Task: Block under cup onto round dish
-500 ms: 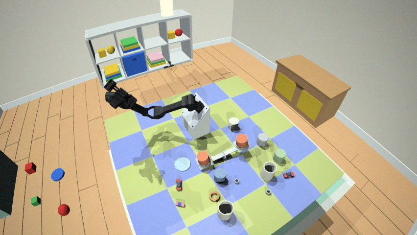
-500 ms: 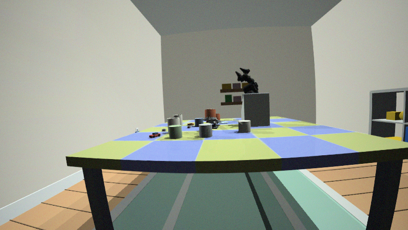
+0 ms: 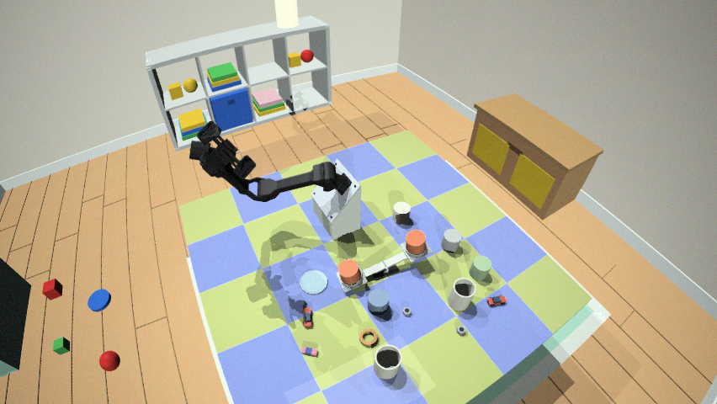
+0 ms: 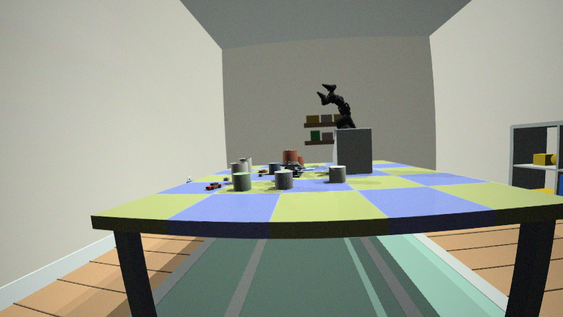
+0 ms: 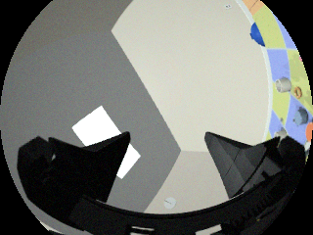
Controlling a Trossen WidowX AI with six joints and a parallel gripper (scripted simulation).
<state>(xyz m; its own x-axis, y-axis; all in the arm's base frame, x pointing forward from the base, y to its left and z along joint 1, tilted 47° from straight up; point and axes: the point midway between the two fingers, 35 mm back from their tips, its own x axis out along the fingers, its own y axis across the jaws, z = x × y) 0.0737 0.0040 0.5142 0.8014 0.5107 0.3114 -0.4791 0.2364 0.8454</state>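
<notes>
Two identical orange cups stand on the balance [image 3: 376,269]. The left cup [image 3: 349,272] is on the end beside the dish; the right cup [image 3: 415,242] [image 4: 289,156] is on the other end. In the exterior view the right cup's end sits higher and the left cup [image 4: 300,160] sits lower, so the beam looks tilted. The round pale blue dish [image 3: 314,282] is bare. No block shows on the table. My gripper [image 3: 231,146] [image 4: 320,88] [image 5: 168,136] is open and empty, raised high and left of its base, well away from cups and dish.
A blue-grey cylinder [image 3: 378,300] stands near the left cup. A white cylinder [image 3: 401,212], grey cylinder [image 3: 451,240] and green cylinder [image 3: 480,267] stand around the right end. Two white mugs [image 3: 461,295] [image 3: 387,361], an orange ring [image 3: 368,337] and toy cars [image 3: 307,317] [image 3: 496,300] lie farther out.
</notes>
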